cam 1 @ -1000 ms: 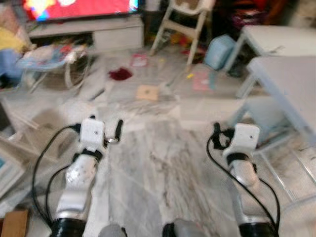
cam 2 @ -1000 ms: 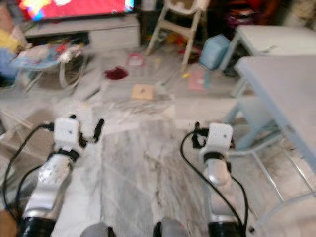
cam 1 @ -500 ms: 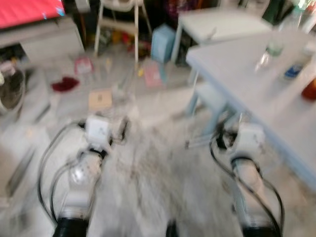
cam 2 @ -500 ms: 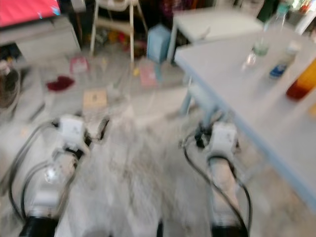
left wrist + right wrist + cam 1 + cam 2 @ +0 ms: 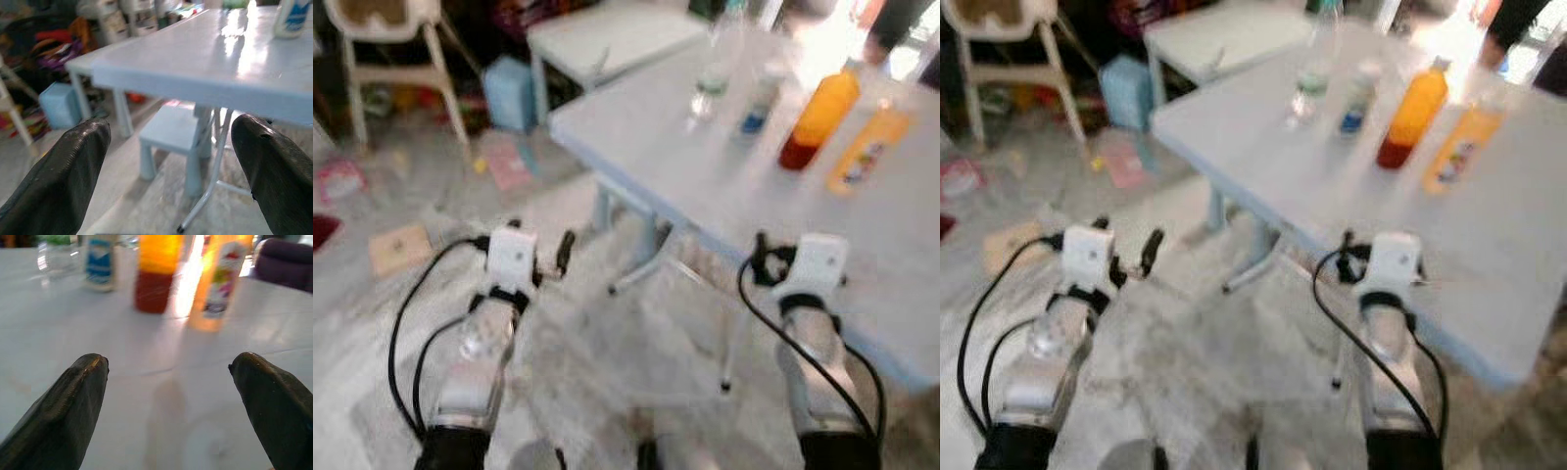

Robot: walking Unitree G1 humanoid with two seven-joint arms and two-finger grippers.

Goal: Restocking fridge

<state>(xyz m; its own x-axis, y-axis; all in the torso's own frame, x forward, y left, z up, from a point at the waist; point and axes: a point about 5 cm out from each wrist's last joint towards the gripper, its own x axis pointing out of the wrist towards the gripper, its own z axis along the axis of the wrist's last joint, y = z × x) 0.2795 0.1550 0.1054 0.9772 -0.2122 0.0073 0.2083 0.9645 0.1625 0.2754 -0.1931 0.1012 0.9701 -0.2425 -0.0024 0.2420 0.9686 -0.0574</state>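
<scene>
Several bottles stand on a light blue table (image 5: 705, 166) ahead to the right: a clear bottle (image 5: 710, 83), a small blue-labelled bottle (image 5: 756, 103), an orange juice bottle (image 5: 818, 117) and a yellow labelled bottle (image 5: 867, 152). My right gripper (image 5: 766, 257) is held out over the table's near edge, open and empty; in its wrist view the orange bottle (image 5: 156, 274) and yellow bottle (image 5: 217, 284) stand beyond the fingertips. My left gripper (image 5: 540, 240) hangs open over the floor, short of the table's corner (image 5: 195, 63).
A low blue stool (image 5: 178, 134) stands under the table among its metal legs. A second pale table (image 5: 617, 34) is behind. A high chair (image 5: 382, 49), a blue box (image 5: 509, 93) and scattered paper (image 5: 399, 247) lie on the marble floor at the left.
The whole view has swung to the right: the TV and floor clutter have slid off to the left and the table with bottles now lies ahead. Both arms keep their pose.
</scene>
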